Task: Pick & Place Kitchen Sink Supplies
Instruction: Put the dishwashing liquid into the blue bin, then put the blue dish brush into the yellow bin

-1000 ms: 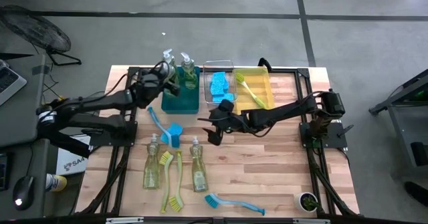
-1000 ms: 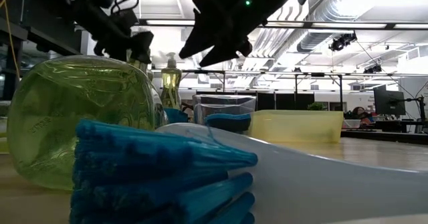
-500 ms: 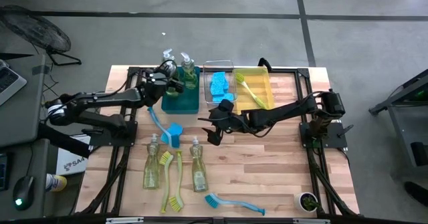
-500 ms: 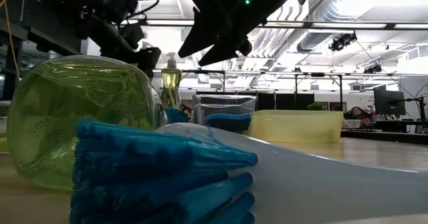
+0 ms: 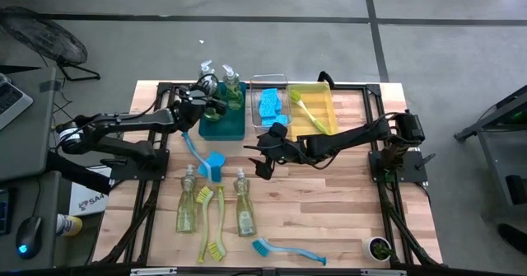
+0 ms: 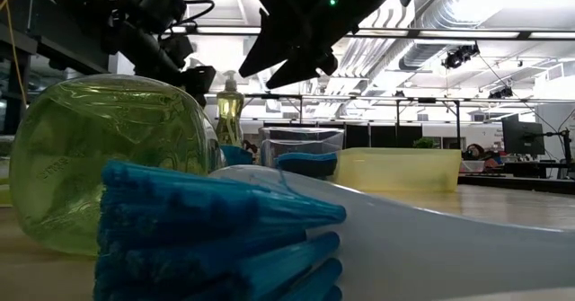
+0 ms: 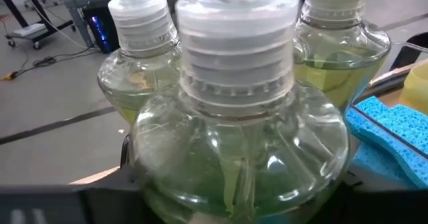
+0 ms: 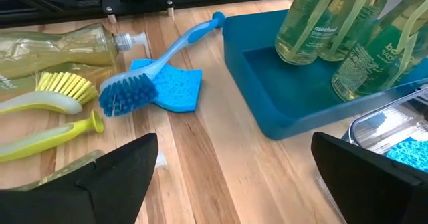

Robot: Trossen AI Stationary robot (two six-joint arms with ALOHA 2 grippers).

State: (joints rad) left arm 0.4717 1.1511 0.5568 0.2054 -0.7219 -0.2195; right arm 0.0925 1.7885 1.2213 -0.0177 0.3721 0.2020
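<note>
Three clear pump bottles of yellow-green soap stand upright in the teal bin (image 5: 222,121) at the table's far side. My left gripper (image 5: 207,103) reaches in from the table's left and is partly open around the nearest soap bottle (image 7: 234,130); the other two bottles (image 7: 137,57) (image 7: 341,40) stand behind it. My right gripper (image 8: 241,184) hangs open over the bare wood (image 5: 262,165) near the table's middle, touching nothing. A blue dish brush (image 8: 144,73) lies with its head on a blue sponge (image 8: 177,90). My left gripper has the soap bottle's wide body (image 7: 160,184), below its shoulder, between its two fingers. The fingertips are hidden by the bottle and the picture's lower edge. It comes from the table's left, slanting slightly down. The bottle stands upright in the teal bin.
A clear bin (image 5: 268,103) with blue sponges and a yellow bin (image 5: 317,111) with a yellow-green brush stand right of the teal bin. Near the front lie two soap bottles (image 5: 188,200) (image 5: 244,206), two yellow-green brushes (image 5: 212,226) and a blue brush (image 5: 284,250).
My left gripper has gone down and toward the table's right, in over the teal bin, and has hardly moved in the last half second. My right gripper has not moved.
</note>
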